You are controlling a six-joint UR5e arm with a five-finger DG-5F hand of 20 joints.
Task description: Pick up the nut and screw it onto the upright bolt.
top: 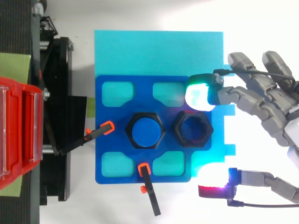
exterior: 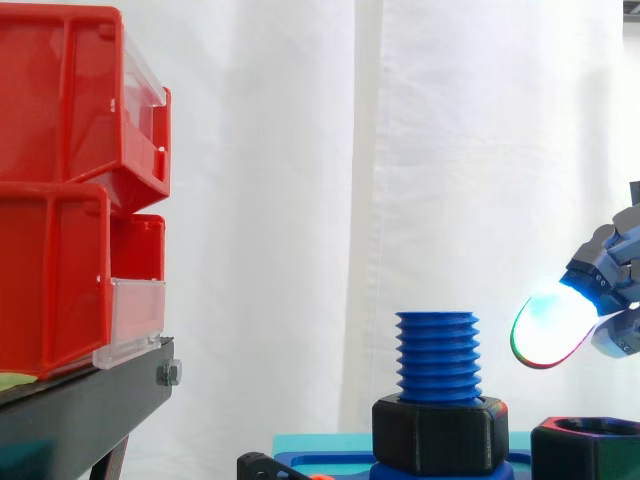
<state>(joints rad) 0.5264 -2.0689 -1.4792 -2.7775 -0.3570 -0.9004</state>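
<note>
1. Nut [top: 177, 129]: black, hex, lying flat on the blue plate [top: 105, 140], just right of the bolt and apart from it. In the side view it sits at the lower right [exterior: 585, 450].
2. Far left: red bins [exterior: 60, 190], stacked on the black stand [exterior: 80, 400].
3. Two black clamps with orange tips [top: 100, 130] [top: 147, 184] bear on the plate's left and lower edges. The plate lies on a cyan sheet [top: 154, 51].
4. Centre: blue bolt [exterior: 437, 355], upright, threads bare at the top, a black hex collar [exterior: 440, 435] around its base.
5. Right: hand [top: 275, 116], fingers spread and relaxed, holding nothing. One glowing white-green pad [top: 198, 95] hovers above the plate beside the nut's far edge; from the side, the pad [exterior: 550, 330] is above the nut and clear of it. Another pad, white and red [top: 212, 179], sits off the plate's lower right corner.
6. Background: white curtain [exterior: 450, 150].
</note>
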